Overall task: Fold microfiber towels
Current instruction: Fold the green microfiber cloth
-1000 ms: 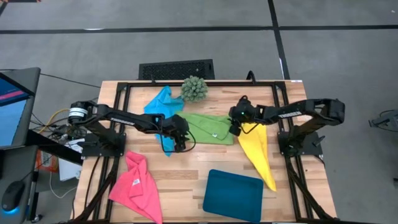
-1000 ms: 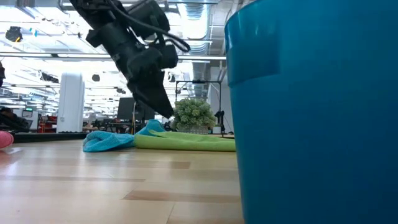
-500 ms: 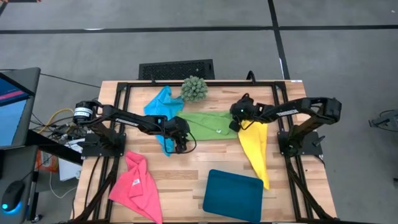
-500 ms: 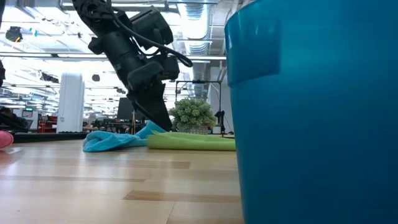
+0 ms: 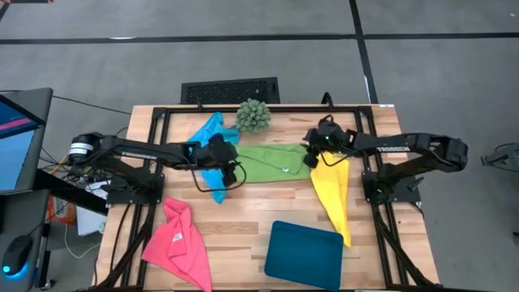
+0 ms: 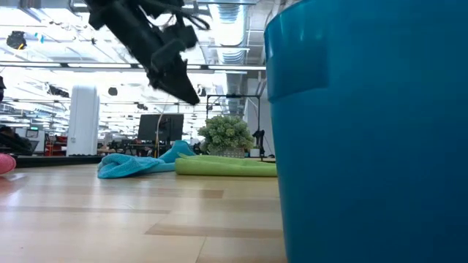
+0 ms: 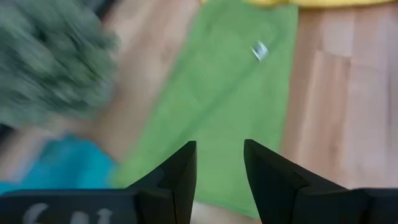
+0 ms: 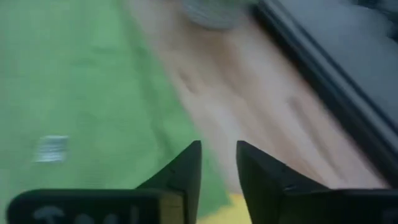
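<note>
Two grippers hang over the lime green towel (image 5: 272, 164) near the bench's far edge. The left gripper (image 7: 219, 168) and right gripper (image 8: 217, 167) are each parted a little, holding nothing

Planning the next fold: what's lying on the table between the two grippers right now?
In the high view, the lime green towel spans the stretch from the left gripper to the right gripper; nothing else lies there.

Bright, even overhead light (both wrist views smeared by blur).
</note>
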Action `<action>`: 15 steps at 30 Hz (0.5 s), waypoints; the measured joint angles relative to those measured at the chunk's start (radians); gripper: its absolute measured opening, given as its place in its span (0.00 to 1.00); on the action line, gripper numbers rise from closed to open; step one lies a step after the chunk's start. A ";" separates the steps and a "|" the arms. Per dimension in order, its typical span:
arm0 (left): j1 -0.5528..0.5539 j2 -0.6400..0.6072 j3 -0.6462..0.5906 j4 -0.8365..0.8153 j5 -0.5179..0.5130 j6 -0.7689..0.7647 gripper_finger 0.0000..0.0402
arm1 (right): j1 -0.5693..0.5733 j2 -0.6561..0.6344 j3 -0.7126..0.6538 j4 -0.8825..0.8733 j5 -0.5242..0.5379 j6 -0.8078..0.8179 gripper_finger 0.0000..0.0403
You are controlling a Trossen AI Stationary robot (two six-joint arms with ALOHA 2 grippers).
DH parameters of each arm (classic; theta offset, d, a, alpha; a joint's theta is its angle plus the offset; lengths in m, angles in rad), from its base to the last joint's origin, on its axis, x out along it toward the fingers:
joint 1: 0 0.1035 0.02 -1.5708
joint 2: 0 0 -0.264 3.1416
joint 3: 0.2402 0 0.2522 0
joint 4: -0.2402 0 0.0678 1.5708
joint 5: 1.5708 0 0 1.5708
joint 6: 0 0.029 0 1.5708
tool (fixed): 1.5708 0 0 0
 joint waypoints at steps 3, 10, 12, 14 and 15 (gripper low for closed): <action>0.036 -0.013 0.000 -0.003 0.022 0.098 0.31 | 0.037 -0.002 0.000 0.003 -0.055 -0.017 0.39; 0.171 0.100 -0.003 -0.027 0.085 0.259 0.31 | 0.118 0.056 -0.001 0.009 -0.055 -0.063 0.44; 0.204 0.132 -0.003 -0.022 0.123 0.289 0.31 | 0.132 0.068 0.000 0.013 -0.055 -0.077 0.43; 0.225 0.155 -0.003 -0.008 0.155 0.321 0.31 | 0.146 0.075 -0.001 -0.001 -0.053 -0.098 0.43; 0.232 0.161 -0.003 -0.007 0.165 0.331 0.31 | 0.155 0.082 -0.001 0.003 -0.053 -0.109 0.43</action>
